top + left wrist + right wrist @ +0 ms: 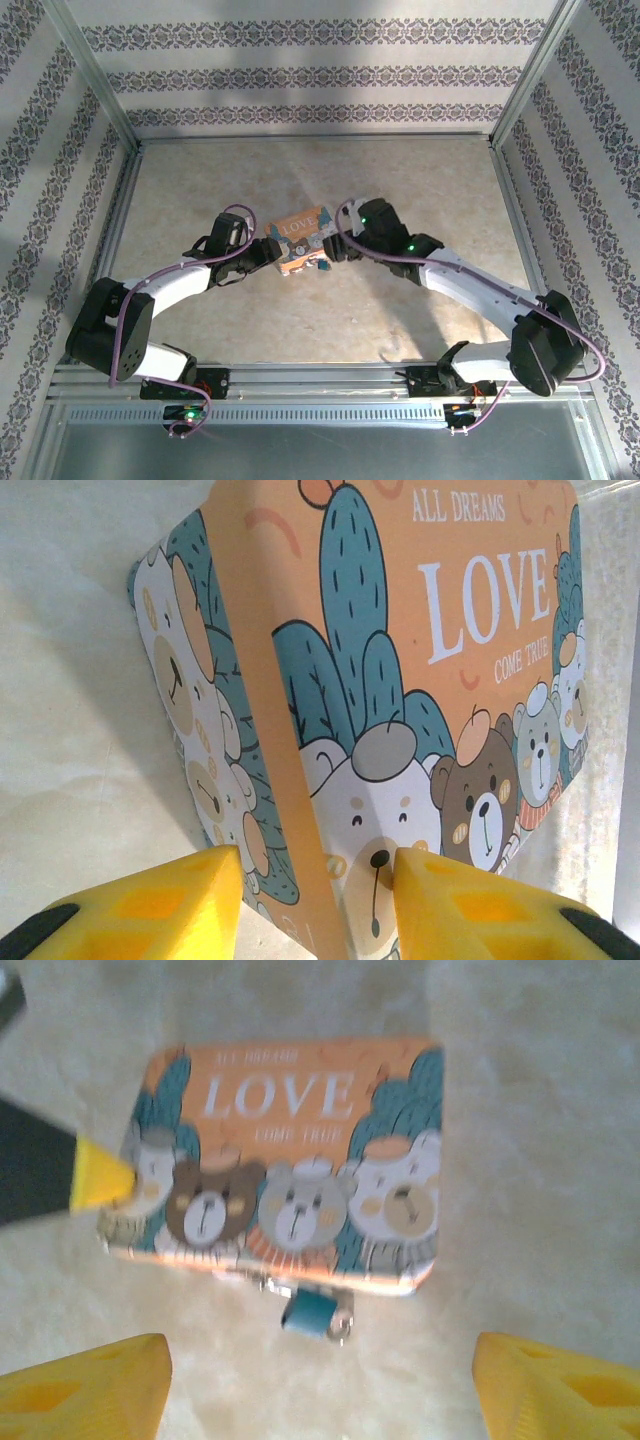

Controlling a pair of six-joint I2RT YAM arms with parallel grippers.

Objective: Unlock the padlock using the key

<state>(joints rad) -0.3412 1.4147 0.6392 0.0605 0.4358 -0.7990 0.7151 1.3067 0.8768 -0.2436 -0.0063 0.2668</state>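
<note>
Top view: the box (298, 235) lies on the surface (420, 190) at mid-frame. Its long axis runs left to right, the right end a little higher, and the "LOVE" lid faces up. The left end effector (272, 252) meets its left end. The right end effector (335, 247) sits just beside its right end.

Left wrist view: the box fills the upper right, with its short end wall turned to the left of the frame. The lettering rises slightly toward the right. The left end effector (315, 860) pinches the lower corner of that end, one yellow finger (160, 900) on the wall side and the other on the lid.

Right wrist view: the box sits in the upper middle, long axis level and lettering upright. A small blue piece (313, 1312) with silvery metal hangs off its lower edge, pointing down-frame. It is too blurred to tell lock from key. The right end effector (320, 1355) is spread wide at the bottom corners, apart from the box and holding nothing.
</note>
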